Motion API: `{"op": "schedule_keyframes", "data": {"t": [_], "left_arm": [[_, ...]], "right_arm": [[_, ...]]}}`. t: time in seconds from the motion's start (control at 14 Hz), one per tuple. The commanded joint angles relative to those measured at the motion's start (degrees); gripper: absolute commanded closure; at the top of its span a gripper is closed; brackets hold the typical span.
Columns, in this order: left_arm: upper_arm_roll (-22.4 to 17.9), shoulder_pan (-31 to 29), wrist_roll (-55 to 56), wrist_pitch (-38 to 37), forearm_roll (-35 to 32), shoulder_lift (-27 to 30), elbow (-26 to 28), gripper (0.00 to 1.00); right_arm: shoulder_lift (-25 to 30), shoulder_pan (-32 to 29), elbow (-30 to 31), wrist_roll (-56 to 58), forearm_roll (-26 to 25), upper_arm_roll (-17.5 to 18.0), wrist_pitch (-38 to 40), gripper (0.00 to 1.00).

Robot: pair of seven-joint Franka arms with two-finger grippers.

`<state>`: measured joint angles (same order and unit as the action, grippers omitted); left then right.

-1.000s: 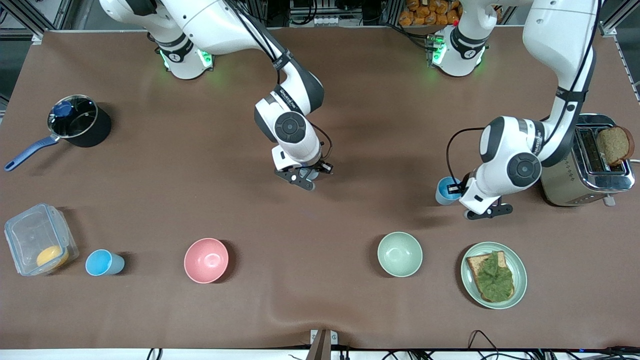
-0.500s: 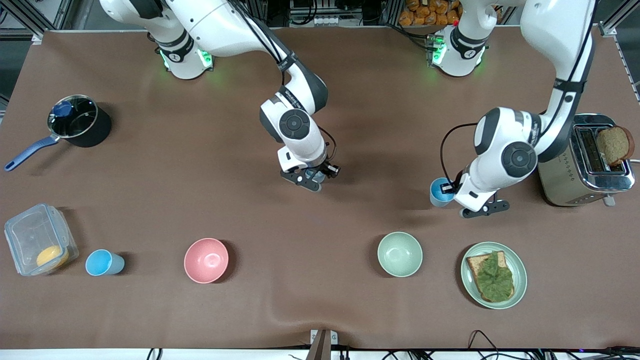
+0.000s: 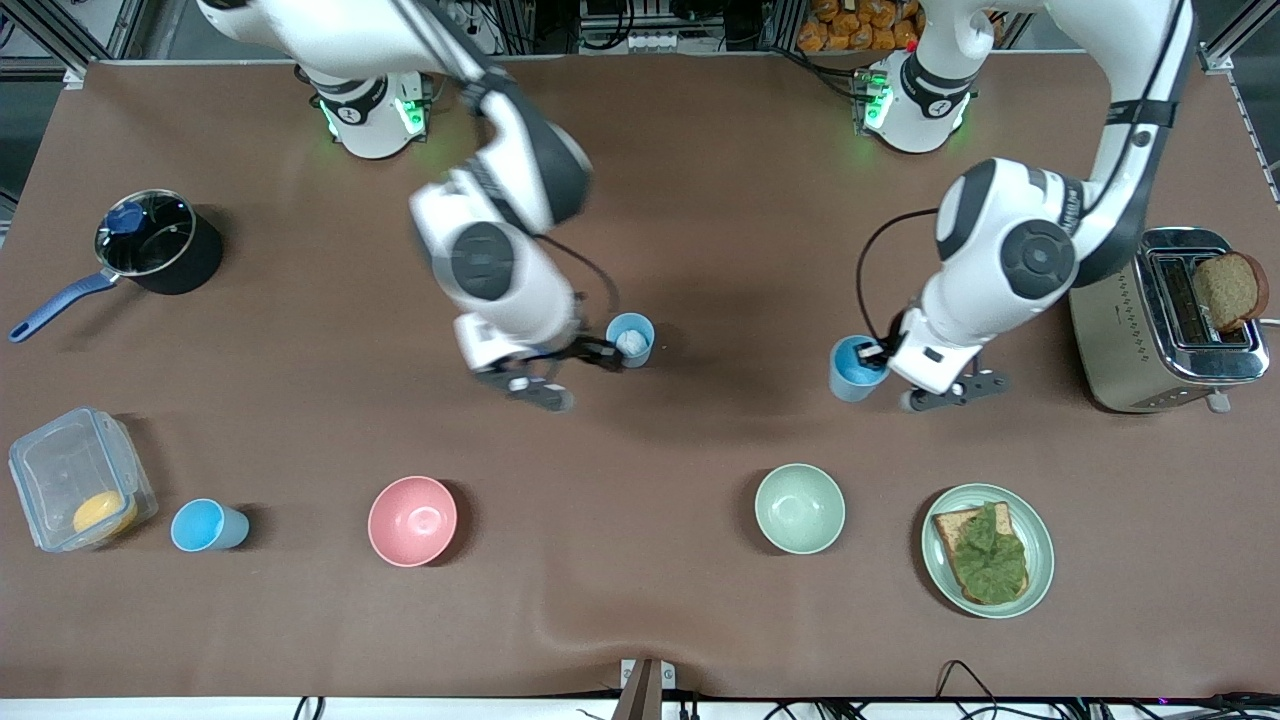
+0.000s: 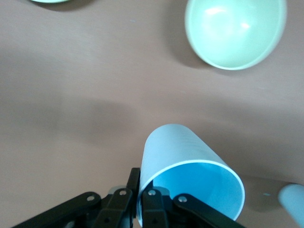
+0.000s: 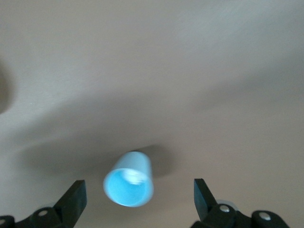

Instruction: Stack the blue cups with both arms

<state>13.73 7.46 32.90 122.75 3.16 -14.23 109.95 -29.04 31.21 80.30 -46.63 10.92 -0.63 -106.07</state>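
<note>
1. Cups: three blue ones in view. The cup with the white lump (image 3: 630, 340) stands upright on the table near the middle; a bright cup (image 3: 854, 368) is carried by the left arm; a third cup (image 3: 208, 526) stands near the front edge, just beside the clear box (image 3: 78, 490), on its side toward the left arm's end

2. Left gripper (image 3: 890, 365): clenched on the rim of the bright cup (image 4: 190, 180), one finger inside the mouth and one outside. It hangs over bare table between the middle and the toaster (image 3: 1165, 325), farther from the front camera than the green bowl (image 3: 799, 508). Cup looks tilted in the wrist view, mouth toward the wrist

3. Right gripper (image 3: 545, 375): released, fingers spread wide, holding nothing. It sits over the table just beside the lump cup, on the side toward the right arm's end. Right wrist view shows that cup (image 5: 129, 179) lying between the two fingers (image 5: 73, 202) but well ahead of them, apart

4. Key relation, as I judge it: the carried cup lies well toward the left arm's end from the standing lump cup, so the left arm must travel toward the middle, level the cup and bring its base down over the open mouth

5. Risk: the lump inside may stop the cups from nesting fully

6. Pink bowl (image 3: 412, 520) lies clear of both paths
</note>
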Motion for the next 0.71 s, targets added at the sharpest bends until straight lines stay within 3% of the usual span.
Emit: {"op": "schedule_keyframes", "data": {"t": [0.0,0.14,0.36,0.5,0.64], "left_arm": [[4.97,0.44,7.41,-1.38,1.67,-2.19,-4.9,1.0],[7.88,2.37,14.0,-1.38,1.59,-6.05,-9.9,1.0],[7.89,9.48,23.84,-1.38,0.98,-12.11,-16.67,1.0],[7.63,11.95,28.61,-1.29,0.53,-13.8,-18.01,1.0],[7.71,12.75,29.94,-1.29,0.62,-13.72,-18.01,1.0]], "right_arm": [[6.52,-9.82,2.14,16.32,-0.46,1.25,8.3,0.0],[9.52,-16.24,2.23,29.68,-1.77,1.07,12.98,0.0],[11.1,-24.78,1.96,53.41,-6.61,1.08,13.26,0.0],[13.38,-28.91,2.05,58.65,-6.53,1.07,15.53,0.0],[16.54,-29.02,2.05,58.32,-6.79,0.9,19.22,0.0]]}}
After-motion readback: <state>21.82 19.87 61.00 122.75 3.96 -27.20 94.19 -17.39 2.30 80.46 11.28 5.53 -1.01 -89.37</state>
